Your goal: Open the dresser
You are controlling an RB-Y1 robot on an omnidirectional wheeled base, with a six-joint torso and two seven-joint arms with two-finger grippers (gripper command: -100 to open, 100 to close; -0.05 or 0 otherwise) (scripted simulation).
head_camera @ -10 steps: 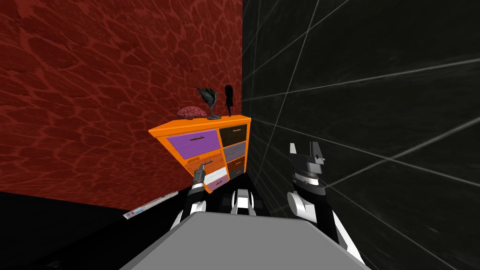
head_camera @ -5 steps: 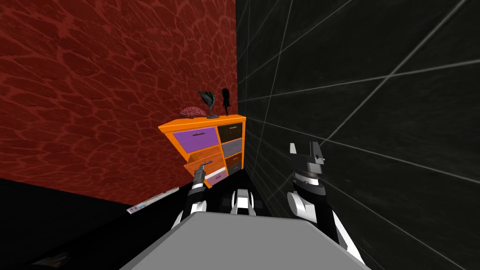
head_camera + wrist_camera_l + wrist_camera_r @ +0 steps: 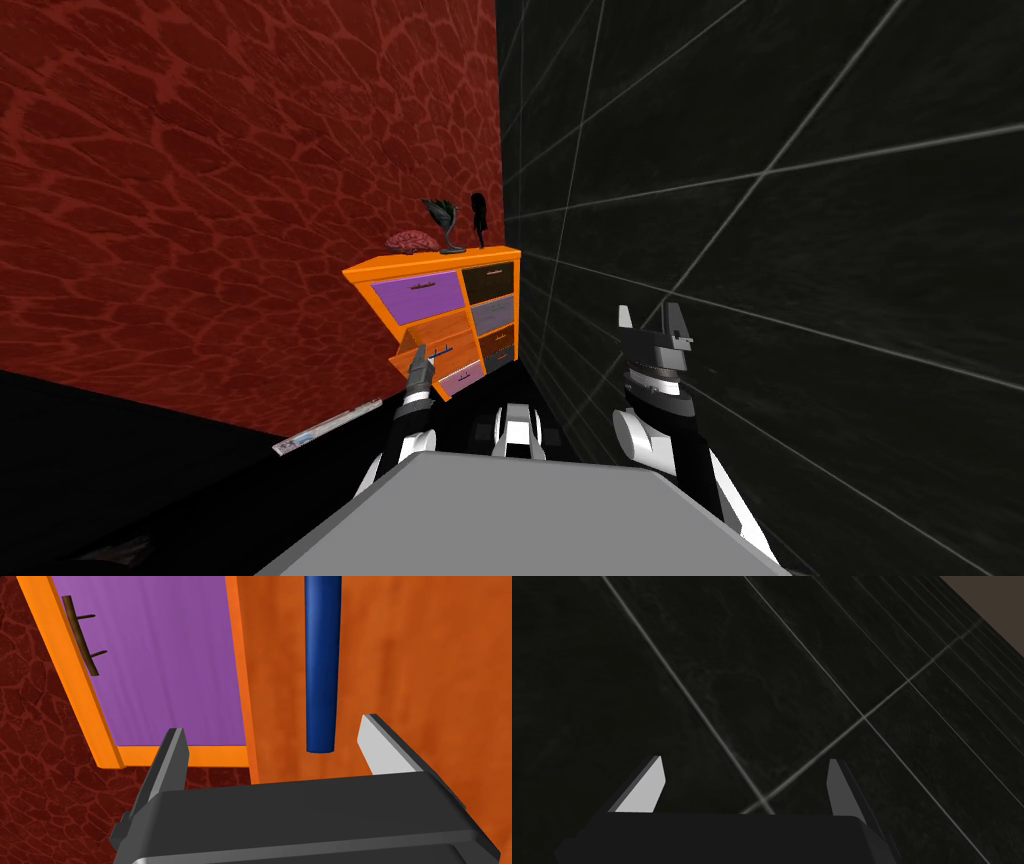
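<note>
The left pincer (image 3: 272, 726) is wide and holds nothing. The blue handle (image 3: 322, 661) ends between its blades, off-centre, on the orange drawer front (image 3: 425, 651) beside the purple drawer (image 3: 165, 661). The dresser (image 3: 440, 300) stands in the room's corner. Recommendation: centre on the bar, advance until it seats, close, then pull straight outward. The right pincer (image 3: 650, 318) is wide and idle.
</note>
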